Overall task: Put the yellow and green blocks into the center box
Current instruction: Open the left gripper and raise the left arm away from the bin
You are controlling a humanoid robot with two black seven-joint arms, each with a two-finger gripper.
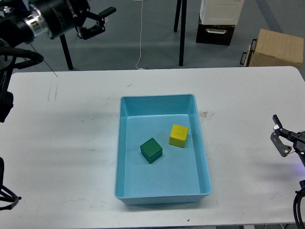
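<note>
A light blue box (204, 157) sits at the centre of the white table. Inside it lie a yellow block (178, 135) and a green block (151, 150), close together but apart. My left gripper (98, 22) is raised high at the top left, far from the box, open and empty. My right gripper (282, 140) is at the right edge, well above the table, open and empty.
The white table (66, 143) spreads around the box. Beyond its far edge stand black tripod legs (181, 33), a white and black case (219, 21) and a cardboard box (279, 47) on the floor.
</note>
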